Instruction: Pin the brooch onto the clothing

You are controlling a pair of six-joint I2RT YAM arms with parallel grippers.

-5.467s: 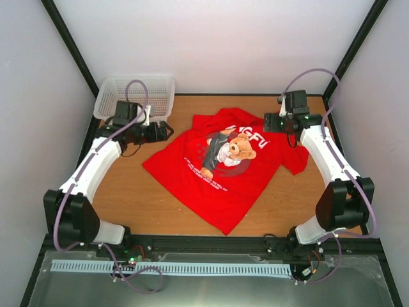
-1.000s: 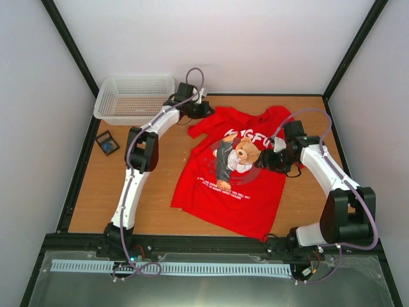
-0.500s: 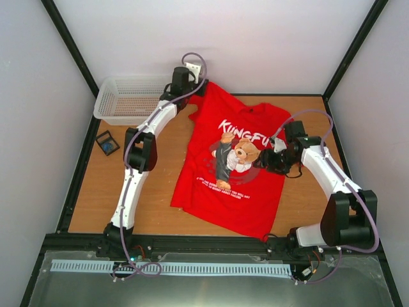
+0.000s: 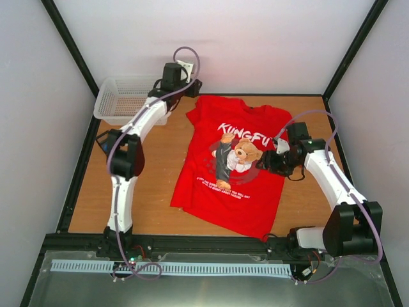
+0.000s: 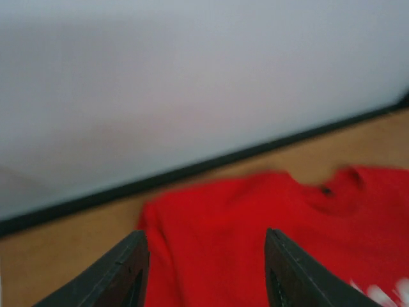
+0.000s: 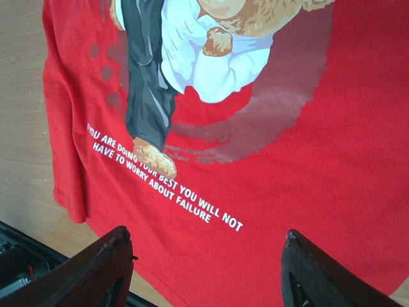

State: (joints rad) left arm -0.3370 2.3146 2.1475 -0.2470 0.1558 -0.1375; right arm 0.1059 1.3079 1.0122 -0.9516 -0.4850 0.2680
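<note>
Broadly, the table point(image 4: 153, 192) carries the shirt point(image 4: 239, 192), which lies flat and print-up with its sleeves out. Spreading looks as good as finished, so the step in hand reads as clearing off the cloth and going for the brooch. To do that well, the left gripper point(image 5: 204, 243) should stay clear of the shirt's far-left shoulder while swinging, so no finger drags the sleeve into a fold. The right gripper point(image 6: 206, 235) can wait low by the shirt to steady the cloth. A smooth red patch clear of the bear point(image 4: 241, 155) would likely take the pin best.

The left arm point(image 4: 137, 125) is stretched nearly full length toward the shirt's far-left corner, passing the basket point(image 4: 124, 96) that sits left of the shirt. Its gripper hangs high up by that shoulder, jaws parted with nothing between them, though that view is blurred. The right arm point(image 4: 326, 176) bends in from the shirt's right side. Its gripper hovers low over the shirt's right half by the bear, fingers spread wide and empty.

The brooch is not on the shirt in any view. A small dark thing point(image 4: 101, 137) peeks out well left of the shirt, half hidden by the left arm. Whether it holds the brooch I cannot tell.
</note>
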